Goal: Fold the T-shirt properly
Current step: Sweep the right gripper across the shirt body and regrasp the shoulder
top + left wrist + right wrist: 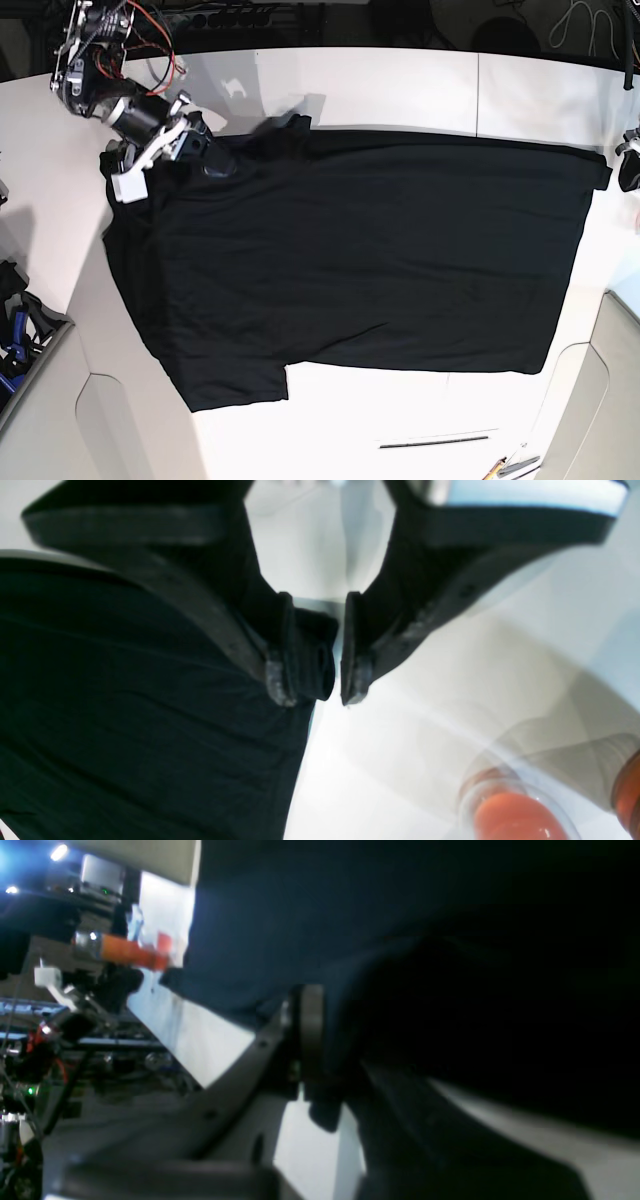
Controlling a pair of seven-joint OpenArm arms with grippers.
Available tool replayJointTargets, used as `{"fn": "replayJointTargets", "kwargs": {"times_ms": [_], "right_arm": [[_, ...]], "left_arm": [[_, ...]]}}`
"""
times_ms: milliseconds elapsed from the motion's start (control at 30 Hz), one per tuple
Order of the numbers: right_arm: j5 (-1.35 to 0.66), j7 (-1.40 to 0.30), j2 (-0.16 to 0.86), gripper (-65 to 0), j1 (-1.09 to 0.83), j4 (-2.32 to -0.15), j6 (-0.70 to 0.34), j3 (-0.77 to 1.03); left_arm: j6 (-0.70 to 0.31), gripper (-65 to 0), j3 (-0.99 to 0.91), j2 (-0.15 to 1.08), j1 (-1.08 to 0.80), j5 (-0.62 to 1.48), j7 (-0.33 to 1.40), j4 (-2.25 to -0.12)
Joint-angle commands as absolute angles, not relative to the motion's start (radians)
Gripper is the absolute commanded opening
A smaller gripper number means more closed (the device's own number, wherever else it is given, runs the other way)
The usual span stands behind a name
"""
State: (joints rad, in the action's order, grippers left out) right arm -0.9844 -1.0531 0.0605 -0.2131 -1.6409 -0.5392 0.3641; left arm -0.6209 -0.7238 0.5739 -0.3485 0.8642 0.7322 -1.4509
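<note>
The black T-shirt [370, 260] lies spread flat on the white table [400, 80], hem toward the right, one sleeve at the lower left. My right gripper [205, 158] is at the shirt's upper left corner. In the right wrist view its pad [310, 1035] presses into dark cloth [300, 915], so the right gripper [325, 1075] is shut on the T-shirt. My left gripper [622, 165] is at the shirt's far right top corner. In the left wrist view a fold of the black cloth [125, 705] lies below the partly open left gripper [316, 697].
A blurred orange, transparent thing [510, 815] lies near the left gripper on the table. Pens [510, 465] rest at the table's front edge. Beige panels flank the front corners, and wiring and gear crowd the far left.
</note>
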Motion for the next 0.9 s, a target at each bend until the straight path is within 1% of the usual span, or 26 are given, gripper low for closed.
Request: {"fn": "replayJointTargets", "kwargs": {"times_ms": [0, 333, 600, 633, 700, 733, 767, 800, 867], "right_arm": [[-1.001, -1.035, 0.057, -65.0, -0.175, -1.657, -0.548, 0.364], [-0.822, -0.923, 0.027, -65.0, 0.035, -1.649, -0.551, 0.340], [-0.664, -0.852, 0.027, -65.0, 0.109, -1.643, -0.546, 0.241], [-0.647, -0.851, 0.027, -62.5, 0.111, -1.643, -0.546, 0.233], [-0.624, -0.837, 0.027, -48.9, 0.110, -1.643, -0.546, 0.224], [-0.614, -0.837, 0.027, -43.2, 0.110, -1.643, -0.546, 0.223], [-0.602, -0.837, 0.027, -39.0, 0.110, -1.643, -0.546, 0.223], [-0.593, -0.837, 0.028, -36.5, 0.110, -1.643, -0.546, 0.223], [-0.571, -0.837, 0.028, -36.1, 0.110, -1.643, -0.546, 0.227]], "left_arm": [[-0.621, -46.7, -0.733, 0.598, -0.344, 0.879, 0.715, -1.465], [-0.621, -46.7, -0.733, 0.598, -0.344, 0.879, 0.715, -1.465], [-0.621, -46.7, -0.733, 0.598, -0.344, 0.879, 0.715, -1.465], [-0.621, -46.7, -0.733, 0.598, -0.344, 0.878, 0.715, -1.465], [-0.621, -46.7, -0.733, 0.598, -0.344, 0.878, 0.715, -1.465], [-0.621, -46.7, -0.733, 0.598, -0.344, 0.878, 0.715, -1.465], [-0.621, -46.7, -0.733, 0.598, -0.344, 0.878, 0.715, -1.465], [-0.621, -46.7, -0.733, 0.598, -0.344, 0.879, 0.715, -1.465], [-0.621, -46.7, -0.733, 0.598, -0.344, 0.879, 0.715, -1.465]]}}
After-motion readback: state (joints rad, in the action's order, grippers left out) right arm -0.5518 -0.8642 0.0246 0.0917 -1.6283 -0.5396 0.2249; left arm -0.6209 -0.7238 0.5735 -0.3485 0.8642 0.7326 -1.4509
